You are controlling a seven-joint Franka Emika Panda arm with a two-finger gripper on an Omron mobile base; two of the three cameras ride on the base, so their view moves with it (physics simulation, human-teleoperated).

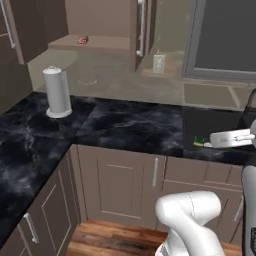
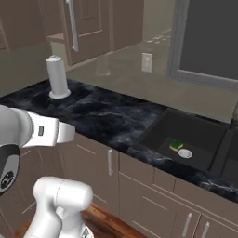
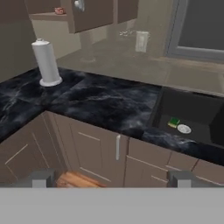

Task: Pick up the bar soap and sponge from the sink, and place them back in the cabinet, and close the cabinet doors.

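- The fingers [image 3: 109,178] stand spread wide with nothing between them, hanging in the air before the lower cupboards, well short of the sink [image 3: 192,109].
- One finger tip [image 3: 41,177] and the other rise at the bottom of the hand view, far apart.
- In the right base view the white forearm [image 2: 44,131] reaches across in front of the lower cupboards, well to the left of the sink [image 2: 162,130].
- The sponge [image 3: 174,122] lies on the sink floor, green side up with a yellow edge, just beside the silver drain [image 3: 184,128].
- From the right base view the sponge [image 2: 176,145] sits just left of the drain [image 2: 185,153], close to touching it.
- From the left base view the sponge [image 1: 199,140] shows at the sink's near side, next to a white arm link.
- The soap [image 1: 82,39] lies on the open cabinet's shelf [image 1: 100,44], up and far left of the sink; it also shows as a small pink block [image 3: 58,10] in the hand view.
- A cabinet door [image 2: 86,28] stands swung open, its silver handle [image 2: 72,25] upright.
- A paper towel roll [image 1: 58,92] stands upright on the black marbled desk [image 1: 125,125], well left of the sink.
- A wall outlet [image 1: 159,63] sits on the backsplash behind the desk, left of the window [image 1: 225,35].
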